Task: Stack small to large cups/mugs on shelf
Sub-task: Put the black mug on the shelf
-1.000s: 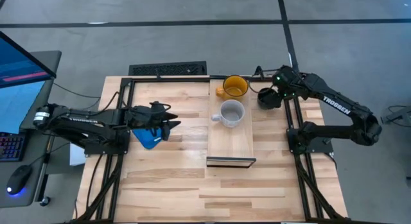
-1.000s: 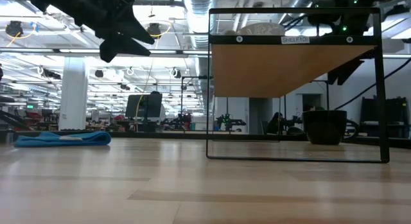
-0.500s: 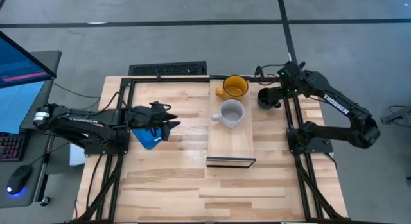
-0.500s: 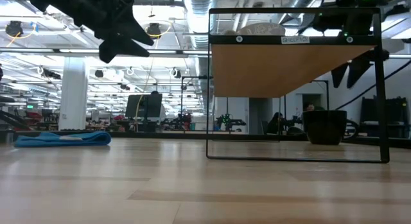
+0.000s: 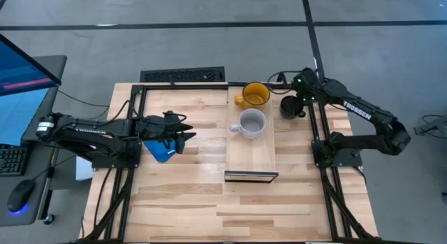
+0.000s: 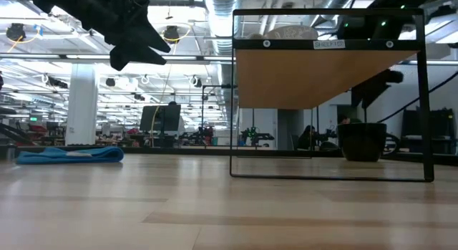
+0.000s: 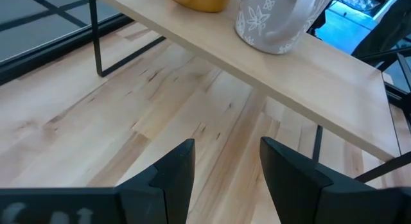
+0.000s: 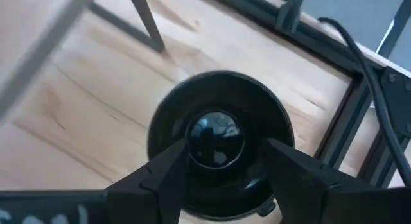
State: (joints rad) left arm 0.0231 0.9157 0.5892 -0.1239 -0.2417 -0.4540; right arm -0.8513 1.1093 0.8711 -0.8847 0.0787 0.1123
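My right gripper (image 8: 218, 169) hangs open right above the shiny black mug (image 8: 218, 144) on the table, ready to grab it. The yellow mug (image 5: 255, 94) and grey-white mug (image 5: 251, 123) sit on the pale wooden shelf (image 5: 251, 160). My left gripper (image 5: 183, 132) waits open.

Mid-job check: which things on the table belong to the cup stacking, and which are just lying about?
Job:
- yellow mug, on the shelf
- grey mug, on the shelf
- black mug, on the table beside the shelf
- right gripper, open above the black mug

Lying about:
- blue cloth, under the idle left gripper
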